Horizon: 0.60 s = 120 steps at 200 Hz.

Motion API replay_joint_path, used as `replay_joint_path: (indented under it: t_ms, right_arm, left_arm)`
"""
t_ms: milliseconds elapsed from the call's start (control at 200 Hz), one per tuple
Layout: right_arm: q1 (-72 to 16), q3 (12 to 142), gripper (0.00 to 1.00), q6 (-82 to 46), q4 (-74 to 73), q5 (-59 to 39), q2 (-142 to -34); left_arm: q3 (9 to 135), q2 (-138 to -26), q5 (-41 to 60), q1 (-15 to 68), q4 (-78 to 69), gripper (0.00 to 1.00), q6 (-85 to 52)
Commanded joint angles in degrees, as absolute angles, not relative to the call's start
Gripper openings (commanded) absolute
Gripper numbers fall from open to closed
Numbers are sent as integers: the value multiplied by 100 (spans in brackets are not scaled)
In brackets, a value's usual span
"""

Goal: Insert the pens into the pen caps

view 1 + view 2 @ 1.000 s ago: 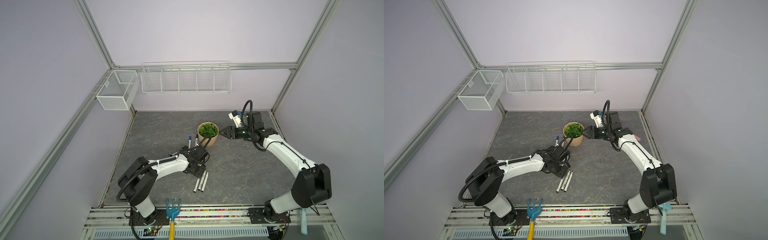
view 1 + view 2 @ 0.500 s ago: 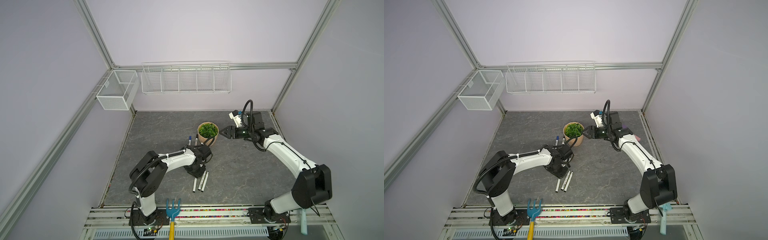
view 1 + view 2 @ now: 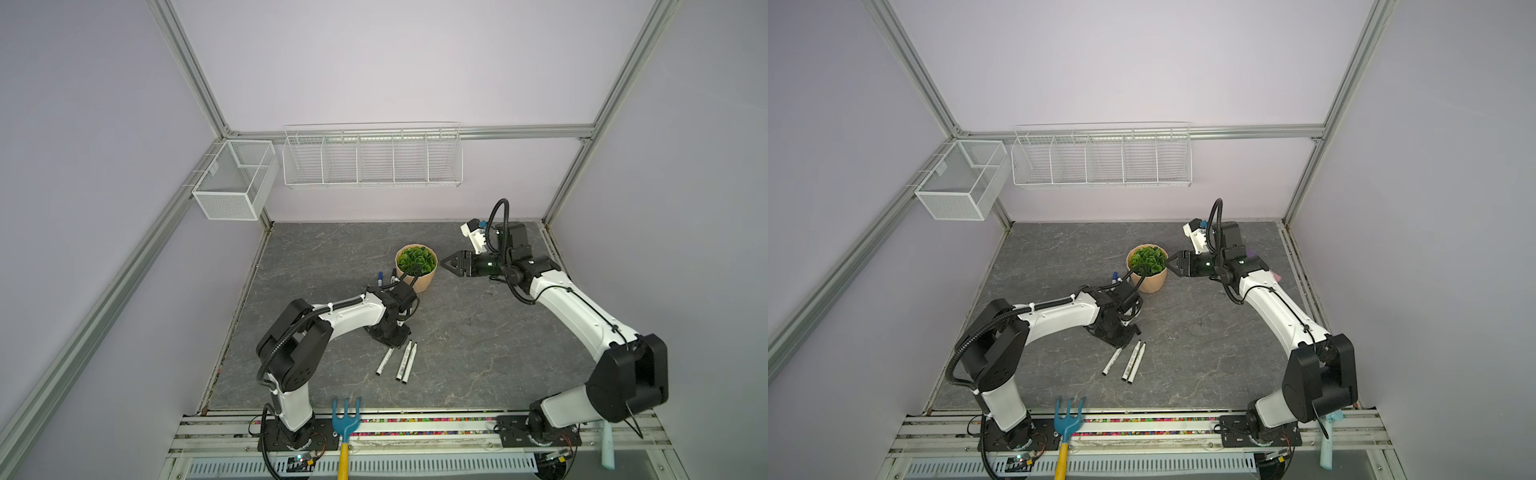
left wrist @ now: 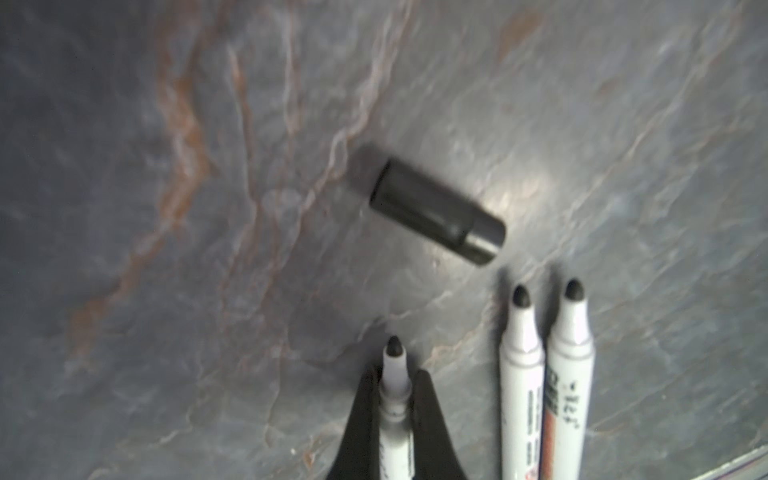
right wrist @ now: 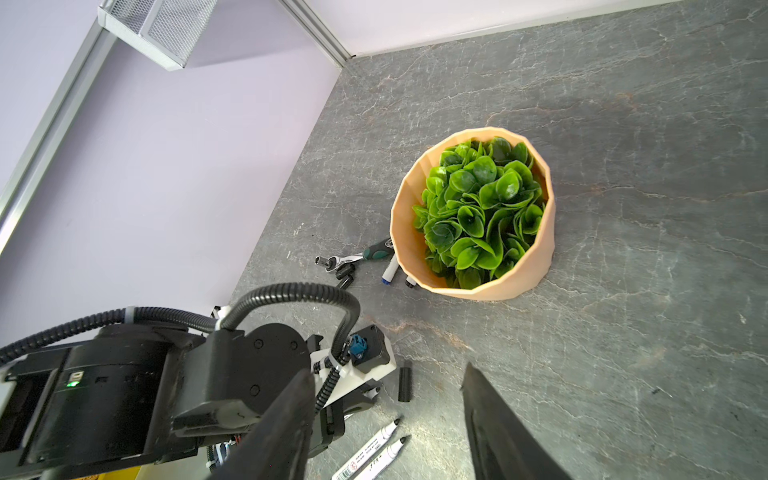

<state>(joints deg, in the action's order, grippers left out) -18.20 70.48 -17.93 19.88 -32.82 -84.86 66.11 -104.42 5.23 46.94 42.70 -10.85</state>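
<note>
Pen (image 4: pixel 394 386), lower centre: likely light, stiff, slick; pinched behind tip by left jaws. Cap (image 4: pixel 436 216), centre: small, roll-prone. Right jaws: spread, empty.

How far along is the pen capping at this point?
Done: nothing clearly capped. In hand: the left hand is shut on one pen near its bare tip, a black cap lying loose just ahead. The right hand is open and empty. Remaining: two bare-tipped pens beside it, loose caps by the wrench, and two pens beside the plant pot; whether those are capped is unclear.
</note>
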Motion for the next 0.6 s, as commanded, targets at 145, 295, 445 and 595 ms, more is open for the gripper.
replay_joint_path:
  t_ms: [145, 295, 445, 595]
  right_arm:
    - [-1810, 7110, 59, -1724, 2057, -3159, -8376]
    - [-1801, 7110, 58, -1686, 2127, -3128, -8341]
    - [-1787, 7093, 58, -1659, 2162, -3068, -8307]
    - [-1787, 7062, 58, -1635, 2180, -3004, -8290]
  left_arm:
    - [7249, -11250, 61, 4527, 3491, 21, -832]
    - [7041, -11109, 58, 4526, 3690, 40, -765]
    - [6561, -10756, 323, 4539, 3733, 42, -893]
    - [6425, -10612, 363, 4769, 4034, 42, -915]
